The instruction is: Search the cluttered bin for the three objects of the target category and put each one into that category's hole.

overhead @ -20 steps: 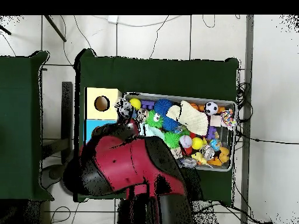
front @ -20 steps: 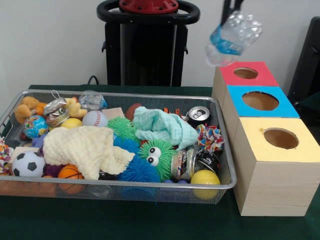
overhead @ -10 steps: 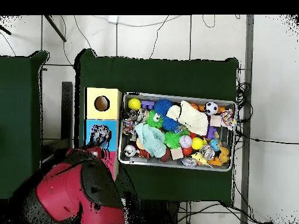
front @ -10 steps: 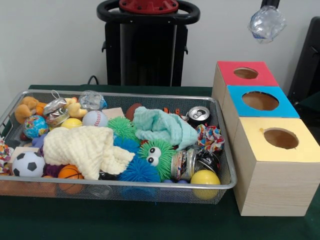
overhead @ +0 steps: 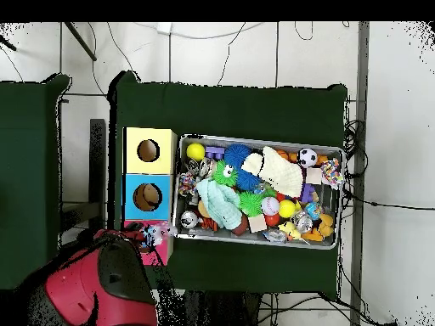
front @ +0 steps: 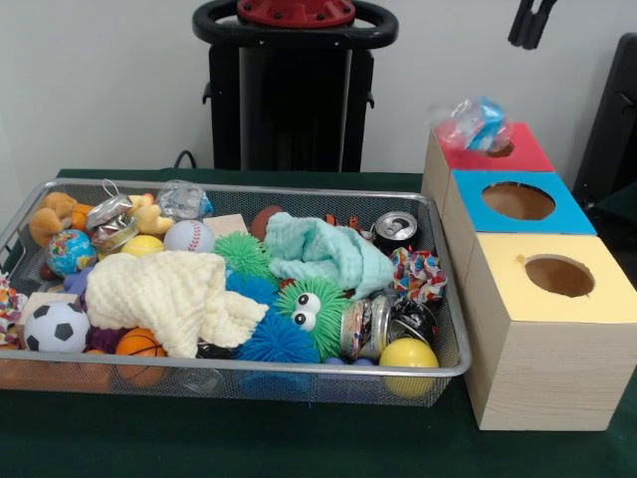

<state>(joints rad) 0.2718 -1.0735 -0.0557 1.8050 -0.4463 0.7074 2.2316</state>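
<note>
Silver wire mesh is what we note first: the cluttered bin (front: 438,370) sits on the green surface (front: 299,443), and we take it as our landmark. At its left end in the front view lie a soccer ball (front: 56,326), an orange plush toy (front: 55,217) and a small globe ball (front: 70,250). Toward its middle we see a cream knitted cloth (front: 174,296) spread over the pile, a baseball (front: 188,235) behind it, and a mint cloth (front: 323,252) bunched further along. A green fuzzy toy with big eyes (front: 311,311) lies beside a blue spiky ball (front: 274,339) near the bin's front rim. At the bin's right end we note a drink can (front: 395,228), a glass jar (front: 366,327) on its side and a yellow ball (front: 408,356) against the front corner.

Just beside the bin's right end stand three wooden boxes in a row: a yellow-topped box (front: 597,299) nearest the camera, a blue-topped box (front: 567,211) behind it, and a red-topped box (front: 528,154) farthest back, each with a round hole. A crumpled clear plastic bottle (front: 471,122) with a blue label, blurred, is right at the red box's hole, free of any grasp.

Well above the boxes, at the top edge, we see the gripper (front: 530,22); its dark fingers stand spread apart and hold nothing. From overhead, the red arm (overhead: 93,284) is beside the bin's box end.
</note>
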